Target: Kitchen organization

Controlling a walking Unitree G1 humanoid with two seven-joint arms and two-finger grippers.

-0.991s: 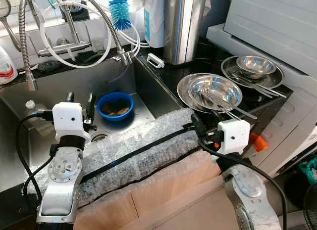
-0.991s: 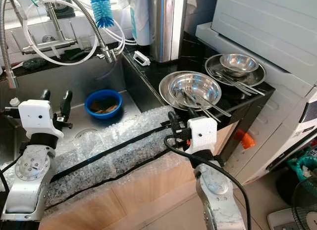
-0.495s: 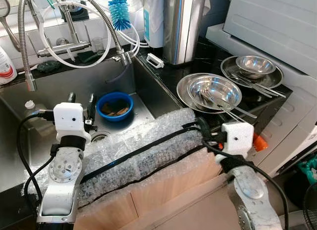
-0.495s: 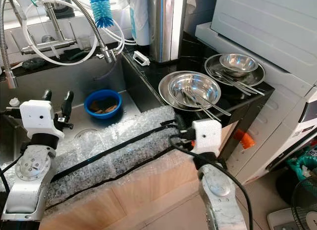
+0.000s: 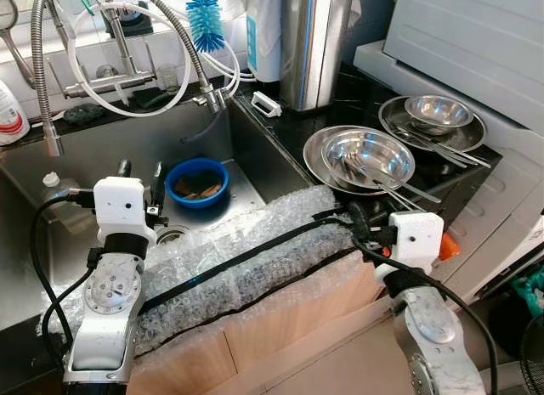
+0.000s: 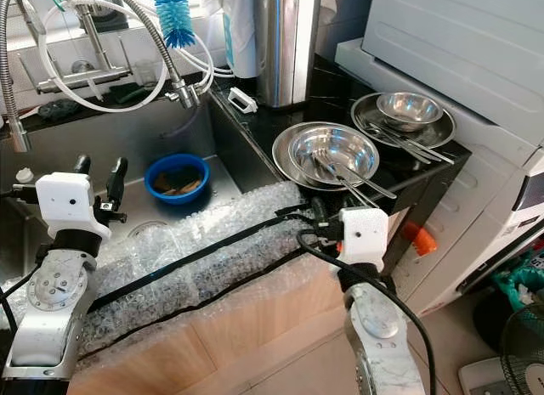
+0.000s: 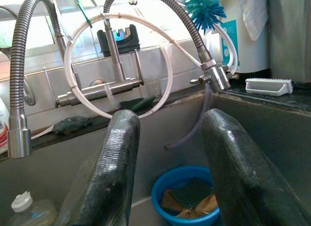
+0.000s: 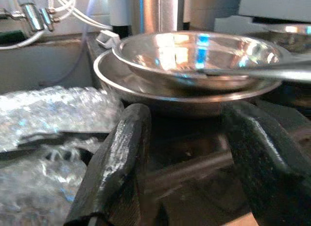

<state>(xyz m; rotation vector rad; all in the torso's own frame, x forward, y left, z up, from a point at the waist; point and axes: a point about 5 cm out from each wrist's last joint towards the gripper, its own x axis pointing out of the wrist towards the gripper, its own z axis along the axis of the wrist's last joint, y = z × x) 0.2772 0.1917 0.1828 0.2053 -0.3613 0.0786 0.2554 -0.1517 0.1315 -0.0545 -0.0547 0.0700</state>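
Note:
A steel bowl (image 5: 367,155) holding several utensils sits in a wider steel plate (image 5: 316,157) on the black counter. My right gripper (image 5: 355,220) is open just in front of that plate, low at the counter's front edge; its wrist view has the plate (image 8: 146,92) and bowl (image 8: 194,53) just beyond the open fingers (image 8: 114,172). Over the sink my left gripper (image 5: 140,169) is open and holds nothing, pointing toward a blue bowl (image 5: 197,181) with brown scraps on the sink floor. A second steel bowl (image 5: 439,113) with utensils rests on a plate at the far right.
Bubble wrap (image 5: 238,263) with black straps covers the sink's front edge between my arms. Spring faucets (image 5: 170,25), white hoses and a blue brush (image 5: 205,21) stand behind the sink. A steel canister (image 5: 313,42) stands on the counter. A white appliance (image 5: 476,38) flanks the right.
My right gripper has shifted to the right along the counter's front edge. The left arm has stayed still.

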